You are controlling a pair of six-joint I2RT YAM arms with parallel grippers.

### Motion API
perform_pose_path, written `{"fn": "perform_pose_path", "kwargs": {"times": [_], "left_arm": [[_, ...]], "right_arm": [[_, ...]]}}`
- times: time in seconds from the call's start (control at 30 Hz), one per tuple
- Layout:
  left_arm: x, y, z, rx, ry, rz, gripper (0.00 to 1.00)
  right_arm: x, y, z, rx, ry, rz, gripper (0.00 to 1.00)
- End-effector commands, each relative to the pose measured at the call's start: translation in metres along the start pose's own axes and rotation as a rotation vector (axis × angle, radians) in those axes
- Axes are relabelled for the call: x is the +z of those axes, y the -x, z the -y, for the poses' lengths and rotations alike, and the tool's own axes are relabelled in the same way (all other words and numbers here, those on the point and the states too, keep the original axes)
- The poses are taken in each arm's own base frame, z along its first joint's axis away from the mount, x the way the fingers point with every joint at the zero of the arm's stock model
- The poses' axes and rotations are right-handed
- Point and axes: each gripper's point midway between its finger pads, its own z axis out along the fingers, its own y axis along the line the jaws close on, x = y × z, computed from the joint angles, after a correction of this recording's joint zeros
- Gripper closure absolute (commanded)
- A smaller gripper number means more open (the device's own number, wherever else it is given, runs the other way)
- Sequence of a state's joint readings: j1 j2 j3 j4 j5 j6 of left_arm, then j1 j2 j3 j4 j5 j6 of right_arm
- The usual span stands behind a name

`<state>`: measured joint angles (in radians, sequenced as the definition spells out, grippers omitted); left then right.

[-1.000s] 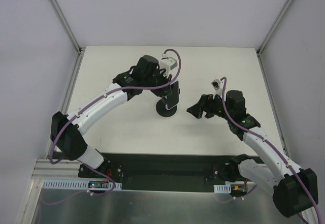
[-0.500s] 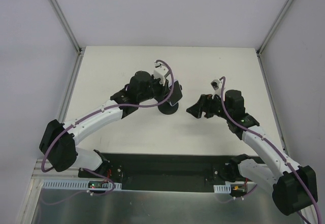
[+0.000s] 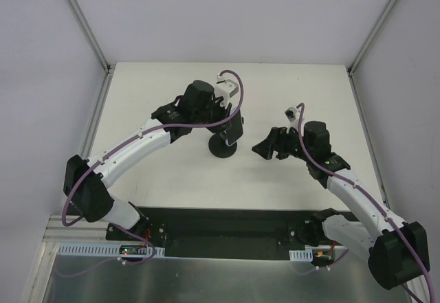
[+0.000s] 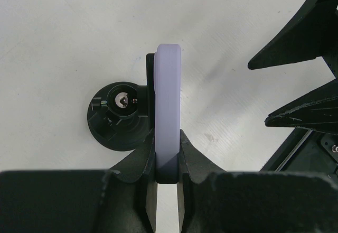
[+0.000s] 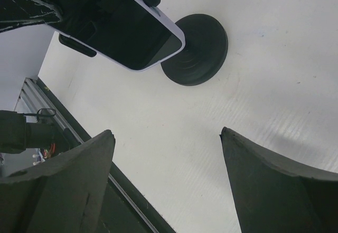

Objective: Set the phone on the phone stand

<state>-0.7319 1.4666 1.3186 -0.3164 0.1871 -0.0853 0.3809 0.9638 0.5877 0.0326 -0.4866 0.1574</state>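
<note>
The phone (image 3: 232,130) is a black slab with a pale rim. My left gripper (image 3: 229,119) is shut on its upper end and holds it upright just above the phone stand (image 3: 223,149). In the left wrist view the phone (image 4: 168,101) shows edge-on between my fingers (image 4: 141,159), and my left gripper (image 4: 168,138) is clamped on it. It sits against the small bracket of the stand's round base (image 4: 119,115). My right gripper (image 3: 265,148) is open and empty to the right of the stand. The right wrist view shows the phone (image 5: 132,37), the stand base (image 5: 196,44) and my spread right gripper (image 5: 166,132).
The white table (image 3: 295,90) has aluminium frame posts at its back corners and grey walls around it. A black mounting strip (image 3: 227,224) runs along the near edge between the arm bases.
My left arm dipped and swung its wrist half a second ago, then came back over the stand with the phone still gripped. My right gripper barely moved.
</note>
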Motion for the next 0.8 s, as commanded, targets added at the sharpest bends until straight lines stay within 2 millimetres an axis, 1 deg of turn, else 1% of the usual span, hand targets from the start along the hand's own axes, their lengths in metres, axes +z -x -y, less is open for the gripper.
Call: {"fn": "perform_pose_path", "kwargs": {"times": [0.0,0.1,0.13,0.2,0.23,0.27,0.3,0.33,0.37,0.4,0.47,0.5,0.53,0.57,0.6,0.63,0.67,0.7,0.73,0.77], "left_arm": [[-0.01,-0.006,0.005,-0.006,-0.016,-0.061,1.0],[-0.014,-0.002,0.001,-0.041,0.02,-0.045,1.0],[-0.016,0.0,-0.003,-0.056,0.051,-0.035,1.0],[-0.015,-0.001,-0.005,-0.092,0.07,-0.037,1.0],[-0.017,-0.002,-0.007,-0.105,0.082,-0.035,1.0],[-0.016,-0.004,-0.01,-0.133,0.103,-0.036,1.0],[-0.015,-0.009,-0.012,-0.147,0.115,-0.044,1.0],[-0.015,-0.011,-0.013,-0.161,0.125,-0.046,1.0],[-0.016,-0.011,-0.014,-0.177,0.134,-0.042,1.0],[-0.016,-0.016,-0.013,-0.186,0.133,-0.051,1.0],[-0.018,-0.019,-0.014,-0.207,0.143,-0.049,1.0],[-0.019,-0.02,-0.014,-0.215,0.147,-0.047,1.0],[-0.02,-0.021,-0.014,-0.225,0.15,-0.046,1.0],[-0.02,-0.024,-0.014,-0.245,0.157,-0.049,1.0],[-0.021,-0.024,-0.015,-0.251,0.161,-0.048,1.0],[-0.022,-0.025,-0.015,-0.257,0.163,-0.046,1.0],[-0.021,-0.028,-0.015,-0.265,0.165,-0.052,1.0],[-0.021,-0.028,-0.014,-0.268,0.159,-0.054,1.0],[-0.021,-0.029,-0.013,-0.269,0.158,-0.055,1.0],[-0.021,-0.029,-0.013,-0.266,0.155,-0.056,1.0]], "right_arm": [[0.0,0.01,-0.007,-0.014,0.036,0.03,0.16],[0.004,0.003,-0.01,-0.024,0.067,0.006,0.16],[0.006,0.004,-0.007,-0.019,0.051,0.017,0.16],[0.011,-0.003,0.001,0.021,0.024,0.018,0.21],[0.018,0.0,0.002,0.09,0.018,0.037,0.25],[0.022,-0.001,0.004,0.132,0.019,0.041,0.37],[0.03,-0.011,0.012,0.192,0.004,0.017,0.46],[0.037,-0.004,0.009,0.285,0.016,0.049,0.58],[0.042,-0.005,0.012,0.326,0.015,0.054,0.8],[0.053,-0.006,0.017,0.363,0.019,0.061,0.87],[0.063,-0.004,0.019,0.445,0.013,0.06,0.99],[0.072,-0.004,0.023,0.462,0.016,0.059,0.99],[0.077,0.002,0.02,0.47,0.034,0.065,0.99],[0.082,0.003,0.017,0.5,0.041,0.061,0.99],[0.092,-0.002,0.017,0.51,0.044,0.04,0.99],[0.098,0.003,0.013,0.511,0.061,0.043,0.99],[0.105,0.002,0.006,0.519,0.079,0.03,0.99],[0.115,-0.005,0.009,0.54,0.072,0.014,0.99],[0.121,-0.004,0.007,0.549,0.08,0.011,0.99],[0.127,-0.007,0.004,0.56,0.085,0.0,0.99]]}}
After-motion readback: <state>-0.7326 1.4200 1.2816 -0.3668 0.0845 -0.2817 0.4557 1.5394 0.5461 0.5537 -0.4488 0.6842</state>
